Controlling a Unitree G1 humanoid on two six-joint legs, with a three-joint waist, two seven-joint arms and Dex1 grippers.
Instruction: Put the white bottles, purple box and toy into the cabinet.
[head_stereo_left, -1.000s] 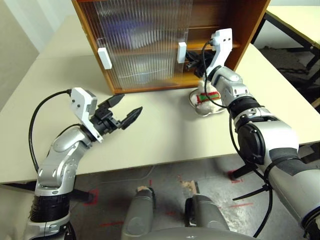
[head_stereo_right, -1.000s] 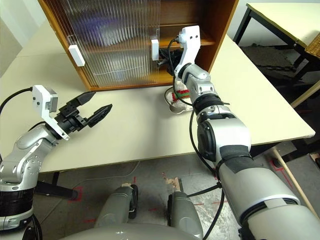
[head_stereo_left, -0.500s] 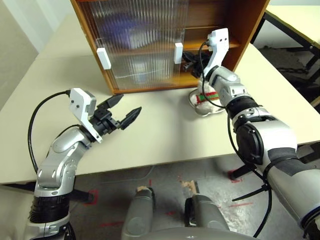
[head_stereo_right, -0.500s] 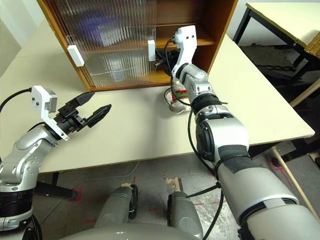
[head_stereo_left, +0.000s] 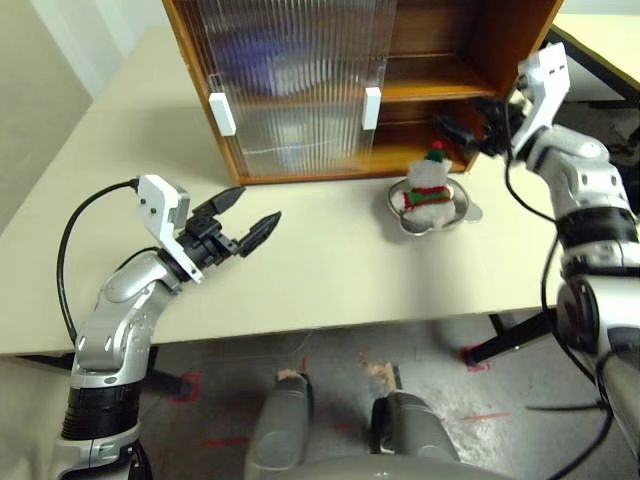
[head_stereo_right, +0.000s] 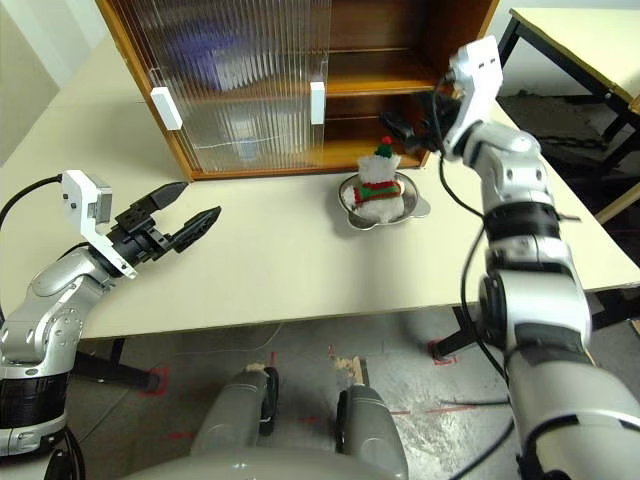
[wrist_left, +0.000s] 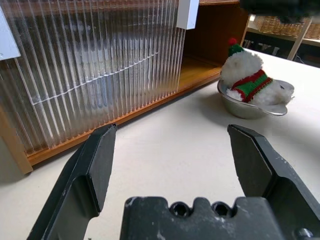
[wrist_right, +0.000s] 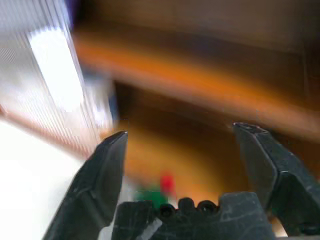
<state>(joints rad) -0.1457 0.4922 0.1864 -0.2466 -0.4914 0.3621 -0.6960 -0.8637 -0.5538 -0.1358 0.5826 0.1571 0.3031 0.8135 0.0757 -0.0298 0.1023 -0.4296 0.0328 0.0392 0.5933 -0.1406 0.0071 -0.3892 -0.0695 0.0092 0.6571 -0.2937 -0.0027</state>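
Now the toy (head_stereo_left: 428, 186), a white plush snowman with a red-and-green scarf and a red-topped hat, sits in a shallow steel bowl (head_stereo_left: 458, 213) on the table (head_stereo_left: 330, 270), just in front of the open right side of the cabinet (head_stereo_left: 510, 40); the bowl stands close to the cabinet's lower edge; the cabinet's two ribbed sliding doors (head_stereo_left: 290, 80) cover its left and middle part, each with a white handle (head_stereo_left: 222, 113); behind the ribbed panes a purple shape (head_stereo_left: 255, 50) shows dimly on the upper level and a pale shape (head_stereo_left: 290, 135) on the lower one, too blurred to name with certainty; the right claw (head_stereo_right: 418, 122) is up at the cabinet's open side, above and beyond the toy and apart from it, its two black fingers spread wide and holding nothing; in the right wrist view the fingers (wrist_right: 102, 170) stand well apart with the shelf and a bit of red and green between them; the left claw (head_stereo_left: 245, 222) hangs over the table's left part, well apart from the bowl, pointing towards the cabinet, its fingers (wrist_left: 97, 165) wide and empty.
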